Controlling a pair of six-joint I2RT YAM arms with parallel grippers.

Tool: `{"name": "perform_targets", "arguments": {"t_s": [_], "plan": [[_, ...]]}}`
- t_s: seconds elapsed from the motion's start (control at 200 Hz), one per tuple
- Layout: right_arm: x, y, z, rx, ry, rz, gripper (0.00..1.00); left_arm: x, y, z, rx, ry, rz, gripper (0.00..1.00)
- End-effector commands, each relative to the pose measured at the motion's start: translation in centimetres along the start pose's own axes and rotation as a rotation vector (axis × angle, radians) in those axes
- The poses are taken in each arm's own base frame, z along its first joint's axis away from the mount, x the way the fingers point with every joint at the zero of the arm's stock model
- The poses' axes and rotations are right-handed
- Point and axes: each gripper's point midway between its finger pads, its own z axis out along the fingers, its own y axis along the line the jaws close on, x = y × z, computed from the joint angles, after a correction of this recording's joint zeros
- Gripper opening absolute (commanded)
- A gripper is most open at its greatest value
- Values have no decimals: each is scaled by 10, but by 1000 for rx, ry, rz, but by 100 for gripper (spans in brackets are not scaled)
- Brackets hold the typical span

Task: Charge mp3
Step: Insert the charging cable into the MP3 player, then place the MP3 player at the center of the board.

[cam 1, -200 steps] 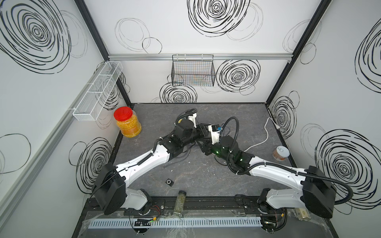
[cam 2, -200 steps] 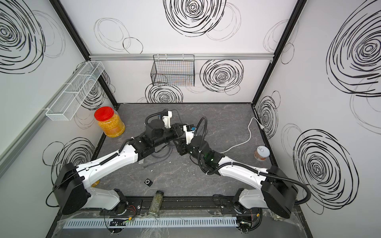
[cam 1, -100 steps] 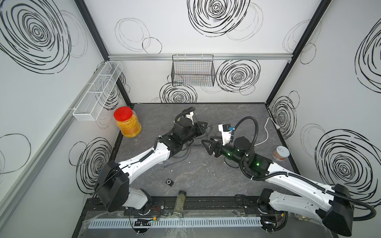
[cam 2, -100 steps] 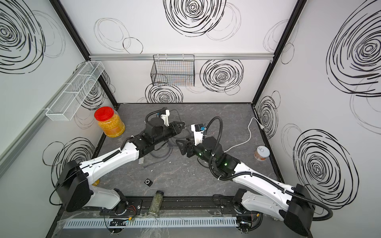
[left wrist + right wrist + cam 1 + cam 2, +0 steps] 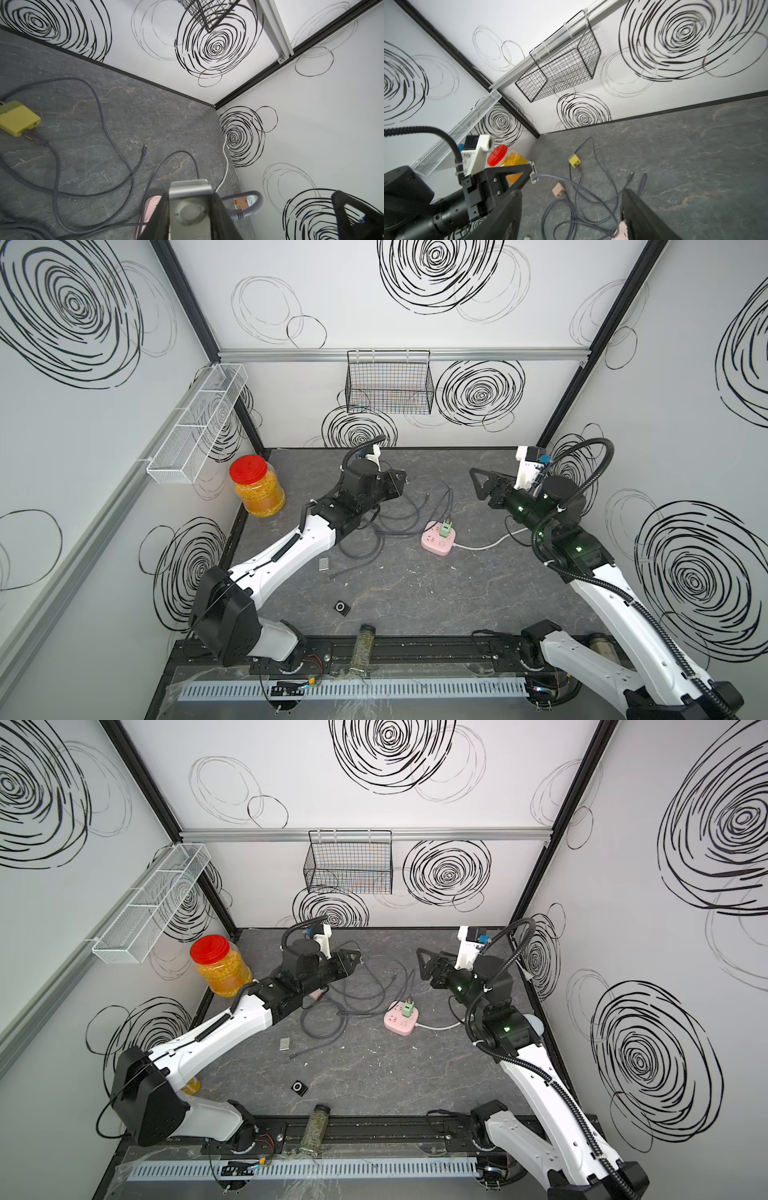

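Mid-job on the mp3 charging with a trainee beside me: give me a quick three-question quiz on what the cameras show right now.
1. True or false: the right gripper is open and holds nothing.
2. What does the left gripper hold? A) red-lidded jar B) silver mp3 player C) black mp3 player
3. Fill in: the green charger is plugged into the pink ___.
Key: 1 true; 2 B; 3 power strip.
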Motion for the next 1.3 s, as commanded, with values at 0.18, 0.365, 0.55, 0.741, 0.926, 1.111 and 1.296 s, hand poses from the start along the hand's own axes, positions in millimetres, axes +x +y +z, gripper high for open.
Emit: {"name": "perform_targets", "arguments": {"t_s": [0.18,0.365,0.55,0.741,0.926,1.111,1.296], "plan": [[3,-75,23,115,130,126,76,-67,-55,0,114,-100,86,27],[22,-129,36,225,195,221,74,-95,-84,0,157,-143,114,27],[46,-175,43,321,245,316,72,-103,-110,20,213,-141,114,27],[65,-201,54,292,310,437,71,-92,-145,51,331,-115,61,27],[73,-225,56,325,359,523,67,-102,-198,64,421,-134,72,27],[63,-253,29,456,321,538,66,-88,-228,93,513,-104,41,27],[50,-283,-10,585,258,552,67,-47,-231,132,626,-3,-43,27]]}}
